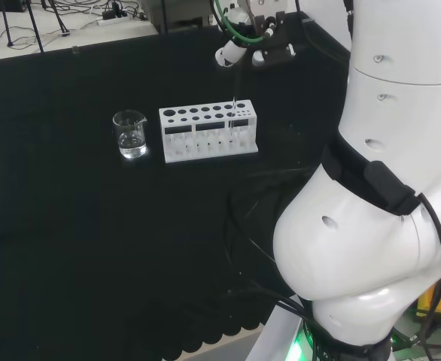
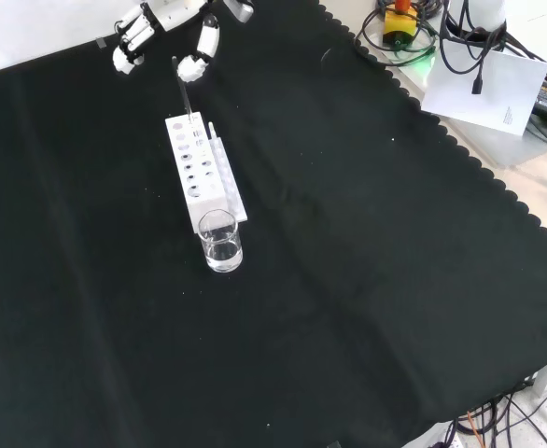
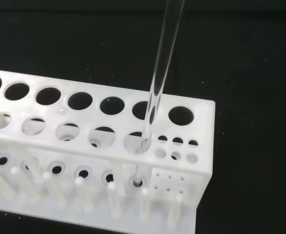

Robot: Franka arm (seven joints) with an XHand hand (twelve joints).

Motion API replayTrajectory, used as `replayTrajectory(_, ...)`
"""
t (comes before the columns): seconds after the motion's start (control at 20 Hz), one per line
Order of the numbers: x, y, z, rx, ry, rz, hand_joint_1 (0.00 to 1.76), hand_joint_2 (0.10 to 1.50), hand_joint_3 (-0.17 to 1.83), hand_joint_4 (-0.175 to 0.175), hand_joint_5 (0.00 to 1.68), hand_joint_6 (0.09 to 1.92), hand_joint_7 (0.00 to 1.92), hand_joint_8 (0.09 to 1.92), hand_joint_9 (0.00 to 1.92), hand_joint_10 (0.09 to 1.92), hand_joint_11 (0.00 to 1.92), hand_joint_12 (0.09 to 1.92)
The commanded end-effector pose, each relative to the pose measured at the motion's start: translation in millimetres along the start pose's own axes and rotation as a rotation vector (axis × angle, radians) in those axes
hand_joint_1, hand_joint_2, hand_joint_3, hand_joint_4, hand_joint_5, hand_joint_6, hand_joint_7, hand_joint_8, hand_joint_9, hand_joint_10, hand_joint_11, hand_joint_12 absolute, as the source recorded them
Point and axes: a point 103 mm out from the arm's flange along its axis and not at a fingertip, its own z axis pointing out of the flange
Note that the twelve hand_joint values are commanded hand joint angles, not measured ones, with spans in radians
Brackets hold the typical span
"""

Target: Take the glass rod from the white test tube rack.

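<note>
The white test tube rack lies on the black cloth, seen also in the front view and close up in the wrist view. A clear glass rod stands slightly tilted in a hole near one end of the rack, its lower end down at the bottom plate. In the front view the glass rod rises toward the hand. The hand's fingers and thumb are spread apart on either side of the rod's top, not closed on it. In the head view the hand hovers above the rack's right end.
A small glass beaker with some clear liquid stands just off the rack's other end, nearer the camera in the front view. The arm's big white links fill the right of the head view. Cables and paper lie beyond the cloth's scalloped edge.
</note>
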Motion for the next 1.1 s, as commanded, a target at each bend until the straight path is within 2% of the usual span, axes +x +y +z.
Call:
replayTrajectory(0.05, -13.3, -7.5, 7.8, -0.014, -0.007, 0.002, 0.66, 0.88, 0.6, -0.168, 0.34, 0.09, 0.41, 0.95, 0.57, 0.88, 0.24, 1.42)
replayTrajectory(0.25, -31.8, -19.6, 14.1, -0.009, -0.002, 0.002, 0.67, 0.89, 0.59, -0.175, 0.42, 0.09, 0.59, 0.92, 0.75, 0.84, 0.43, 1.36)
replayTrajectory(0.35, -14.0, -9.5, 12.7, 0.007, -0.021, 0.011, 0.67, 0.9, 0.59, -0.175, 0.44, 0.09, 0.62, 0.92, 0.78, 0.83, 0.46, 1.35)
replayTrajectory(0.55, -13.4, -9.1, 12.1, -0.002, -0.02, 0.006, 0.69, 0.91, 0.59, -0.175, 0.49, 0.15, 0.71, 0.9, 0.87, 0.81, 0.54, 1.32)
replayTrajectory(0.7, -22.8, -14.4, 11.1, -0.041, -0.001, -0.007, 0.73, 0.93, 0.58, -0.175, 0.48, 0.38, 0.79, 0.87, 1.01, 0.79, 0.67, 1.28)
replayTrajectory(0.85, -33.9, -22.0, 11.9, -0.056, -0.017, -0.016, 0.81, 0.94, 0.59, -0.175, 0.48, 0.66, 0.88, 0.84, 1.17, 0.79, 0.86, 1.22)
replayTrajectory(1.1, -30.1, -21.5, 12.0, -0.071, 0.021, -0.041, 0.97, 0.91, 0.63, -0.175, 0.59, 0.85, 1.0, 0.86, 1.37, 0.87, 1.21, 1.08)
